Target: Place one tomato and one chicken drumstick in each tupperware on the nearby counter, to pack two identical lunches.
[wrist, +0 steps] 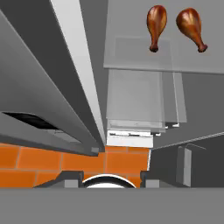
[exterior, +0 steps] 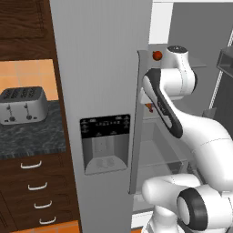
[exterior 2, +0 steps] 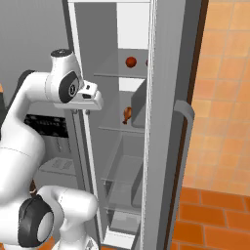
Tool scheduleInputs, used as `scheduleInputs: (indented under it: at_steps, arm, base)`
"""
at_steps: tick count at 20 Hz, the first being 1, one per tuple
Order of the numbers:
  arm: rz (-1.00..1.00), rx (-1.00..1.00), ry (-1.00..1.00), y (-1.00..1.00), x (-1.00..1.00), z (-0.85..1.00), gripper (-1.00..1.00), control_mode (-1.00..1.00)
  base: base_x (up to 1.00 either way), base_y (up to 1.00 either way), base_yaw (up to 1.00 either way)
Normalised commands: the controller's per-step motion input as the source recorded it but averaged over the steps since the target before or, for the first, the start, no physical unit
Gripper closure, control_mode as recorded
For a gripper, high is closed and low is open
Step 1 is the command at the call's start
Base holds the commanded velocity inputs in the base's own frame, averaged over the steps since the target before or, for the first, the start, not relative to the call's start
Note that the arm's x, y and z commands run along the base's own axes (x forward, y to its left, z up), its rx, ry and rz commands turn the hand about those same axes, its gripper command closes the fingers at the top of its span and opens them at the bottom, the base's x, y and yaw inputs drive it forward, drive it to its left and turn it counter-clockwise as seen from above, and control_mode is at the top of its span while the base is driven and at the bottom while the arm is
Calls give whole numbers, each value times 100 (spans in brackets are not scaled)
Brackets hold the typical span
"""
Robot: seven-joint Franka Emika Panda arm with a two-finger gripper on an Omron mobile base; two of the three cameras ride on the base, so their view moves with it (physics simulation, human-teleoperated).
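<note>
Two chicken drumsticks [wrist: 156,24] [wrist: 190,24] lie side by side on a glass fridge shelf [wrist: 135,54]; one drumstick [exterior 2: 127,114] also shows in the right base view. A tomato [exterior 2: 131,62] sits on the shelf above, with a second tomato [exterior 2: 147,62] half hidden beside it. The same shelf's tomato [exterior: 157,55] appears beside my arm. My gripper [exterior 2: 80,112] hangs in front of the open fridge, pointing down, short of the shelves. In the hand view the gripper [wrist: 111,181] is open and holds nothing. The counter [exterior: 27,136] lies left of the fridge. The tupperware is out of view.
A steel toaster [exterior: 22,105] stands on the counter over dark drawers [exterior: 34,186]. The closed fridge door with its dispenser [exterior: 104,141] is on the left. The open door [exterior 2: 166,122] with its handle [exterior 2: 183,127] stands on the right. Orange floor tiles [wrist: 52,164] lie below.
</note>
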Motion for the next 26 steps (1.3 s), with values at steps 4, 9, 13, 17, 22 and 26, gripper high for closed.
scheduleInputs:
  at_steps: [4, 9, 13, 17, 22, 26]
  arm:
    - [0, 0, -3, -27, 0, 0, -100, -100]
    - [0, 0, -11, -66, -1, 0, -100, -100]
    - [0, -1, -34, -44, 0, 33, -100, -100]
    - [0, 0, -45, -15, 30, 61, -100, -100]
    - [0, -3, -33, -1, 43, 82, -100, -100]
    - [0, 2, -6, -1, 11, 47, -100, -100]
  base:
    - [0, 0, 0]
    - [0, 0, 0]
    - [0, 0, 0]
    - [0, 0, 0]
    - [0, 0, 0]
    - [0, 0, 0]
